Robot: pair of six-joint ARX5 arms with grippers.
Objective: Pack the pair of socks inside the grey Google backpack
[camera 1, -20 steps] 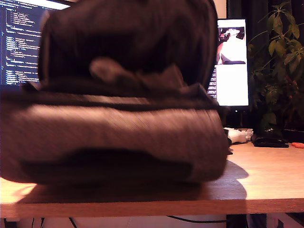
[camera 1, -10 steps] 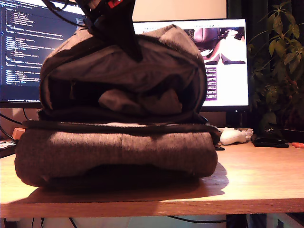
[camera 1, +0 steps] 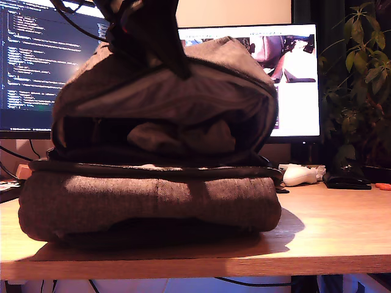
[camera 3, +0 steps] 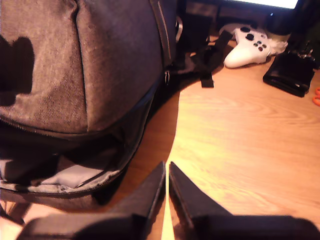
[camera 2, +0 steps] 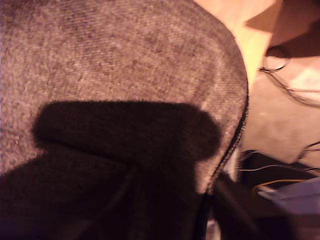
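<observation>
The grey Google backpack (camera 1: 153, 201) lies flat on the desk, its upper flap (camera 1: 183, 91) raised so the dark inside shows. In that opening lies a soft grey lump, the pair of socks (camera 1: 183, 135). My first gripper (camera 1: 174, 64) comes down from above and is shut on the flap's rim. The first wrist view is filled with tweed fabric (camera 2: 125, 55), and the fingers are lost in shadow. My second gripper (camera 3: 166, 166) hovers shut and empty over bare desk beside the backpack (camera 3: 60, 65). It is out of the exterior view.
A white game controller (camera 1: 299, 175) (camera 3: 250, 47) and a black case (camera 1: 347, 182) (camera 3: 292, 75) lie on the desk at the exterior view's right, before a plant (camera 1: 360, 79). Two monitors (camera 1: 30, 61) stand behind. Black straps (camera 3: 205, 60) trail from the backpack.
One second ago the backpack was blurred and in motion, filling the view. Now it rests still on the desk, and the arm holds the flap at about the same height as half a second ago.
</observation>
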